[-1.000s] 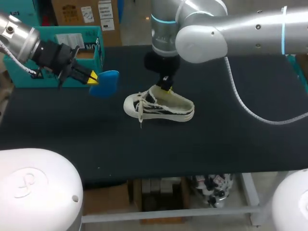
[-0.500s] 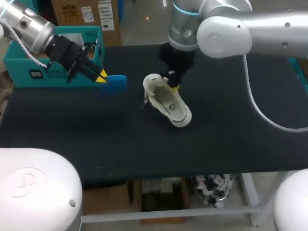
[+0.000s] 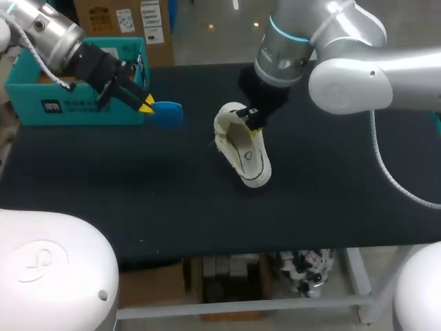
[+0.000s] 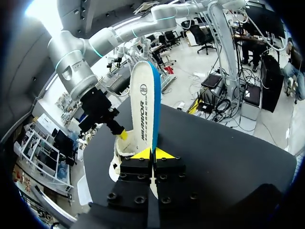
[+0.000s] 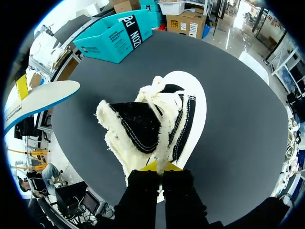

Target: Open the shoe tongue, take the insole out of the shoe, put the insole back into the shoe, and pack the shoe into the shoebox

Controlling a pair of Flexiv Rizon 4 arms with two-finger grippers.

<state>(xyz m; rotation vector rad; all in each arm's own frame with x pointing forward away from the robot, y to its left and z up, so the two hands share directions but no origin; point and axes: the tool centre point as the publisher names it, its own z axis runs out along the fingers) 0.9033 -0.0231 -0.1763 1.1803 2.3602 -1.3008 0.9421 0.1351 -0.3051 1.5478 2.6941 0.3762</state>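
Insole [image 3: 167, 112], clamped at one end in the left pincer [image 3: 146, 105], with its long axis pointing ahead at the shoe [image 3: 244, 146], which hangs near, just over the table [image 3: 103, 179], its upper held in the right pincer [image 3: 251, 121].

One shoe [image 3: 242, 148], one insole [image 3: 167, 112], one shoebox [image 3: 41, 103] and one table [image 3: 344, 193] are showing; two arms are hanging over it: left arm [image 3: 41, 31] and right arm [image 3: 358, 62].
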